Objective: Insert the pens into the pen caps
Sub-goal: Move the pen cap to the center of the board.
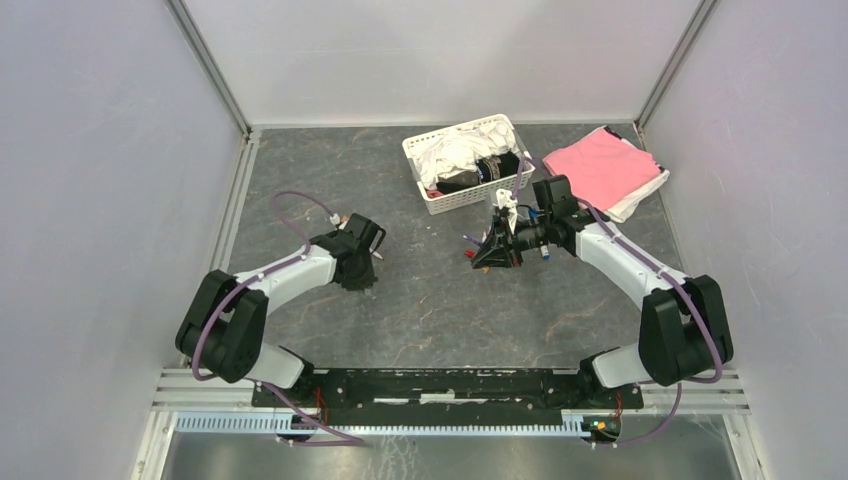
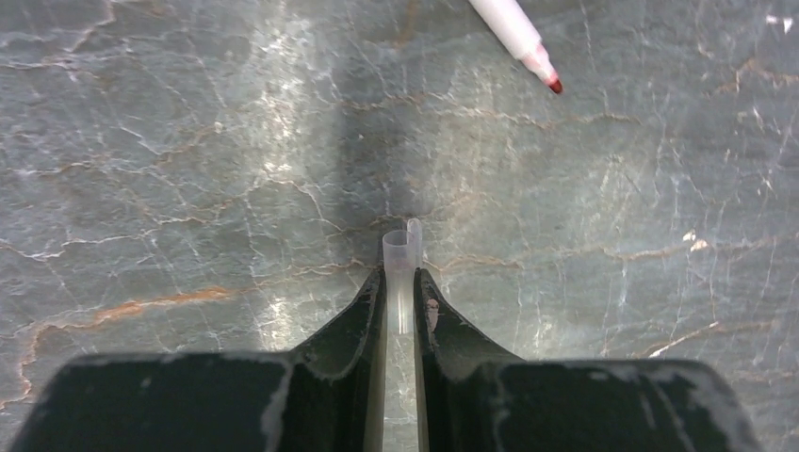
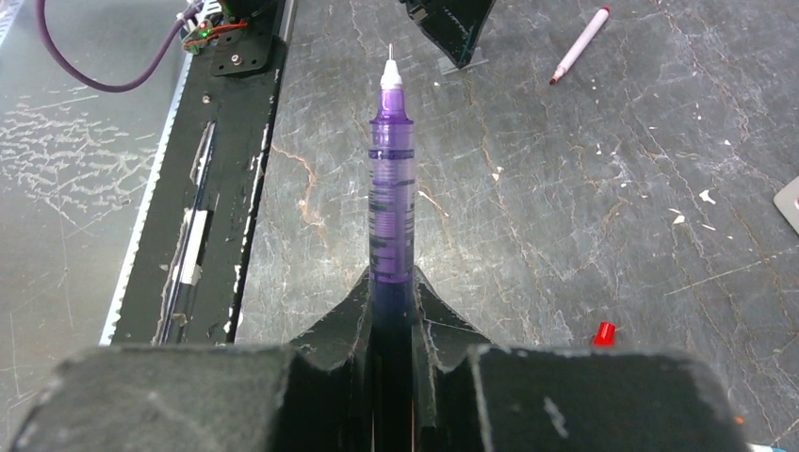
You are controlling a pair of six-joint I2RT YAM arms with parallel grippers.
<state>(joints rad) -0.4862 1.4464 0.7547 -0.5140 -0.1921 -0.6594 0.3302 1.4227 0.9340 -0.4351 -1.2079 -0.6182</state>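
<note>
**Pen in one gripper, cap in the other, ready to be joined**

Top view: above the dark marbled table (image 1: 430, 300), the right gripper (image 1: 492, 252) hangs just in front of the white slatted plastic basket (image 1: 465, 200). The left gripper (image 1: 355, 265) is well apart, off to the basket's front left. What either one holds is too small to make out here.

Left wrist view, basket out of shot: the jaws are pinched almost together on a clear plastic pen cap with a clip (image 2: 399, 250), whose open mouth points away from the fingers. A white marker pen with a red tip (image 2: 513, 33) lies loose on the table beyond.

Right wrist view, basket also out of shot: the jaws are clamped close on the lower barrel of a translucent purple pen with a white needle tip (image 3: 391, 188), tip pointing outward. A small red cap (image 3: 603, 333) lies loose on the table.

With both parts gripped, the capping step looks to be in hand. The next move likely calls for bringing the two together, lining the tip up with the cap's mouth, then pushing straight in.
</note>
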